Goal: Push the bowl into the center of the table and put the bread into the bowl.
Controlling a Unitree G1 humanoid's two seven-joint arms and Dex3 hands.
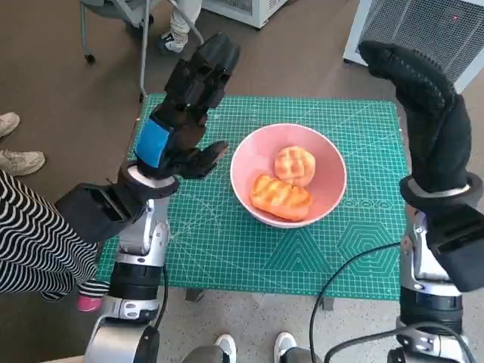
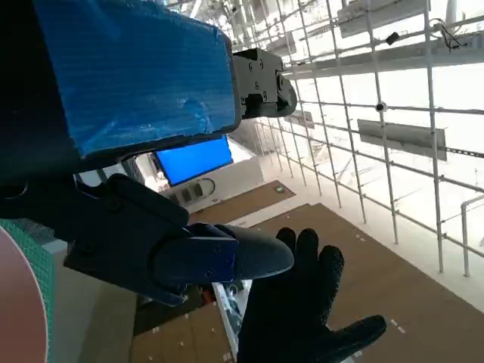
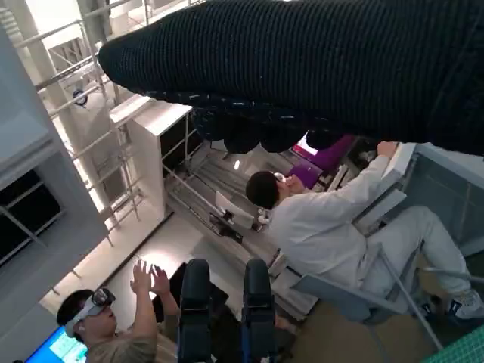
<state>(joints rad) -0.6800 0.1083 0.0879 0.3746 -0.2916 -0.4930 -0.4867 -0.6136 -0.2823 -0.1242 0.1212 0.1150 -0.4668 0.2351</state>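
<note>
A pink bowl point(image 1: 330, 178) sits near the middle of the green cutting mat point(image 1: 227, 249). Inside it lie two golden pieces of bread point(image 1: 281, 197), one round point(image 1: 295, 164) and one longer. My left hand point(image 1: 185, 113) is raised above the mat to the left of the bowl, fingers spread and holding nothing. My right hand point(image 1: 423, 106) is raised to the right of the bowl, fingers straight and empty. In the left wrist view the blue-taped back point(image 2: 136, 72) fills the upper left, with the gloved right hand point(image 2: 302, 318) beyond it. The glove point(image 3: 318, 60) spans the right wrist view.
A person in a striped garment point(image 1: 34, 242) sits at the left with shoes point(image 1: 19, 160) nearby. Chair legs point(image 1: 144, 45) stand behind the table, a white appliance point(image 1: 423, 30) at the far right. Two people point(image 3: 333, 219) show in the right wrist view.
</note>
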